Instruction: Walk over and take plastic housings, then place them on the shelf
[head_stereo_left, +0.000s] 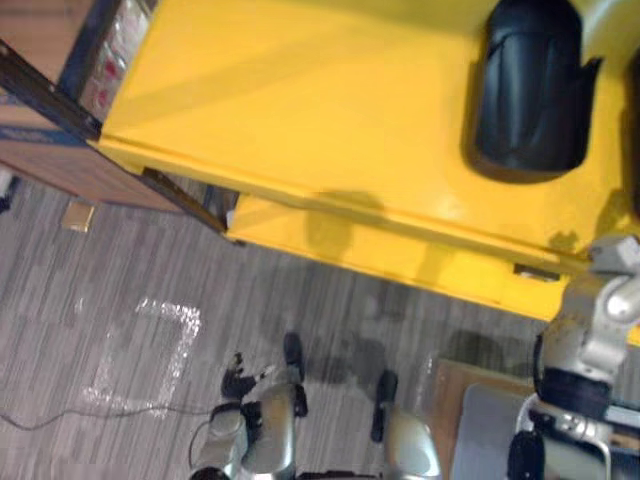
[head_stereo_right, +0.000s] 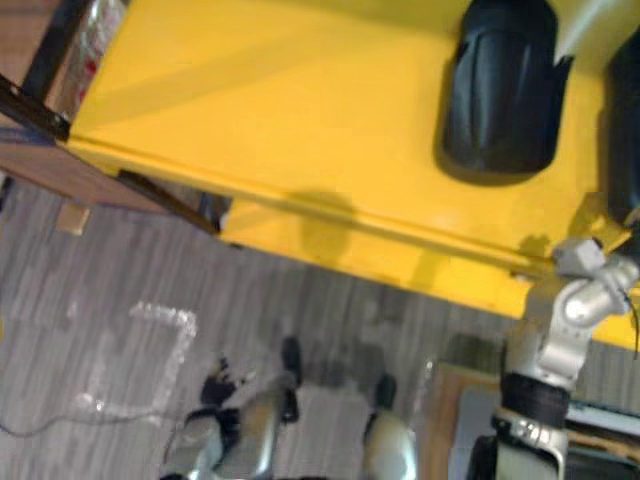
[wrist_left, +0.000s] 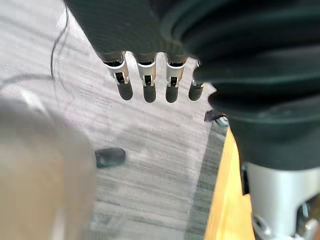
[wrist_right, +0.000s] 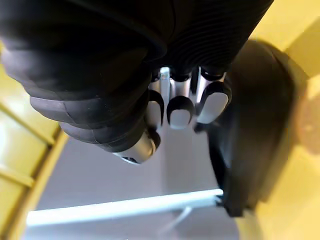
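Observation:
A black plastic housing (head_stereo_left: 528, 85) lies on the top of the yellow shelf (head_stereo_left: 300, 100), toward its far right. In the right wrist view the same housing (wrist_right: 255, 125) rests on the yellow surface just past my right hand (wrist_right: 180, 107). That hand's fingers are curled and hold nothing. My right arm rises at the right side, beside the shelf's front edge. My left hand (head_stereo_left: 238, 380) hangs low over the grey floor. Its fingers (wrist_left: 145, 85) are straight and nothing is in them.
A lower yellow level (head_stereo_left: 400, 255) juts out under the shelf top. A brown board (head_stereo_left: 60, 160) and a dark rail (head_stereo_left: 40, 90) stand at the left. A taped square (head_stereo_left: 150, 350) marks the floor. A wooden platform (head_stereo_left: 450, 400) sits at the lower right.

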